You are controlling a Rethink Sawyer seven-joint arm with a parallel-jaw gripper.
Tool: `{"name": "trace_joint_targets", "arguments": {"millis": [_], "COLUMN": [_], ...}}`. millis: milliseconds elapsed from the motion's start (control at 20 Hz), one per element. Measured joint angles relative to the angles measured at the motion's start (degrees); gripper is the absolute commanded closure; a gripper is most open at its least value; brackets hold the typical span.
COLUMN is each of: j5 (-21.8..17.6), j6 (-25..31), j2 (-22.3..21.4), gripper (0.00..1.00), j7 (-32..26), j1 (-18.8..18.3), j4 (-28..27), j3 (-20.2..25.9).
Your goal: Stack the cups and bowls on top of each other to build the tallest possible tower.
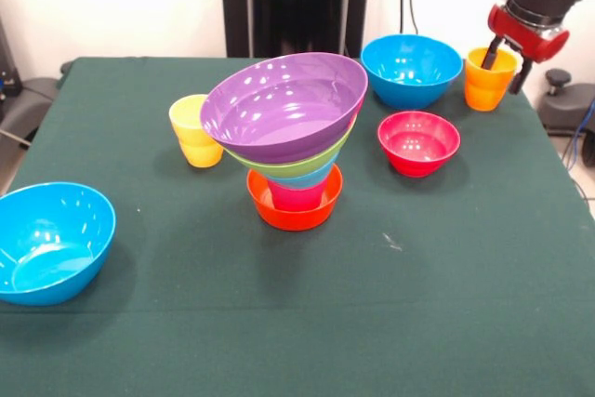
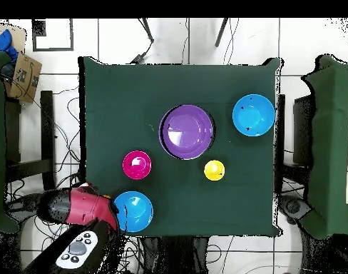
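The tower stands mid-table: an orange bowl at the base, then a red-pink cup, a light blue bowl and a lime green bowl, with a tilted purple bowl on top. The orange cup stands at the table's far right corner. My gripper is open over it, one finger inside the cup and one outside its right wall. In the overhead view the arm hides the cup. The yellow cup stands left of the tower.
A small red bowl sits right of the tower. One blue bowl is just left of the orange cup. Another blue bowl lies at the near left edge.
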Motion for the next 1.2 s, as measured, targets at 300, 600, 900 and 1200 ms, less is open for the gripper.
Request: {"name": "trace_joint_targets", "arguments": {"millis": [300, 600, 900, 1200], "j5": [0.01, -0.01, 0.04, -1.18], "j6": [-5.20, -8.90, -9.09, -7.34], "j2": [-0.15, -0.39, -2.35, -6.07], "gripper": [0.00, 1.00, 1.00, 1.00], "j7": [0.00, 0.00, 0.00, 0.00], "j1": [-3.04, -5.08, -6.61, -6.66], "j4": [2.54, 4.38, 7.28, 9.42], "j3": [3.57, 6.26, 7.70, 7.54]}}
